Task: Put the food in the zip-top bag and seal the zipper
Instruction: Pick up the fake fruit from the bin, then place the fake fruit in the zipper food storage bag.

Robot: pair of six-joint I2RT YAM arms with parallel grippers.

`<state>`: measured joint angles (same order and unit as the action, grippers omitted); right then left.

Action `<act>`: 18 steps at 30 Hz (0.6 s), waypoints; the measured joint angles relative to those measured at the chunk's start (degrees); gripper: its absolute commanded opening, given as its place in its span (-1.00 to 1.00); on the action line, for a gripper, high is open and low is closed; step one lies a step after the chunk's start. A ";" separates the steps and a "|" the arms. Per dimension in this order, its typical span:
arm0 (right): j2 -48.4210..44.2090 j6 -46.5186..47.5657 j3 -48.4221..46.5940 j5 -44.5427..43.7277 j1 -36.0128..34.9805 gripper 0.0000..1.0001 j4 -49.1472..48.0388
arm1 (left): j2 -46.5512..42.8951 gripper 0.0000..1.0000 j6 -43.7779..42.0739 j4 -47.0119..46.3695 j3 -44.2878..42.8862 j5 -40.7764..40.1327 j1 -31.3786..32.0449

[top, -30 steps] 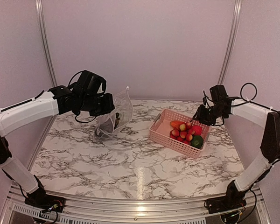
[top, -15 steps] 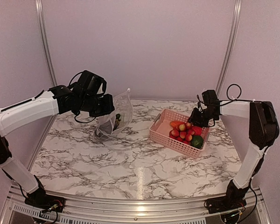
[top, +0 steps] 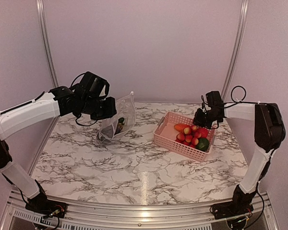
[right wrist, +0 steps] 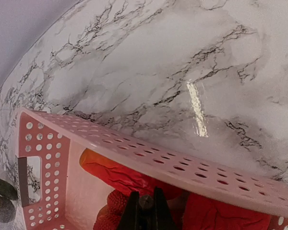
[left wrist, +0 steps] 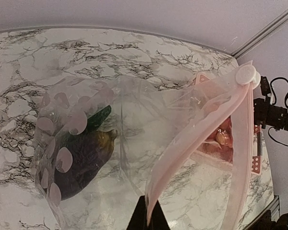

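This is a robot test cell, more lab than home. Plain pale walls [top: 144,48] close in three sides, joined by bare aluminium posts [top: 45,43] at the far corners. The table [top: 134,167] has a marble-print top and a metal rail [top: 134,207] along its near edge. The left arm [top: 24,115] and right arm [top: 266,120] are bolted there. The food [top: 192,135] in the basket [top: 182,148] is toy plastic.
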<state>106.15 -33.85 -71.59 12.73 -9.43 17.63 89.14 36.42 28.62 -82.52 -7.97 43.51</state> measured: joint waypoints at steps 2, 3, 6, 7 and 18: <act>-2.86 1.01 -0.39 -1.01 -0.90 -1.00 1.60 | 0.04 -1.00 -0.07 -0.02 -0.02 0.02 0.00; -4.44 1.44 -0.66 -1.42 -1.42 -1.00 2.36 | 0.09 -1.00 -0.04 -0.07 -0.04 0.04 0.00; -11.54 3.15 -1.18 -2.14 -3.74 -1.00 3.52 | 0.85 -1.00 0.00 -0.37 -0.28 0.48 -0.02; -13.97 3.63 -1.49 -2.19 -4.61 -1.00 3.43 | 1.31 -1.00 0.07 -0.55 -0.35 0.59 -0.02; -23.98 1.84 -5.22 1.31 -14.27 -1.00 -1.22 | 6.80 -1.00 2.23 -1.88 -4.15 3.58 -0.02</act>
<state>82.17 -32.01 -76.82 14.04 -23.70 16.40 95.94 38.65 26.74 -86.67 -4.38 43.48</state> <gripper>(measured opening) 0.032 0.009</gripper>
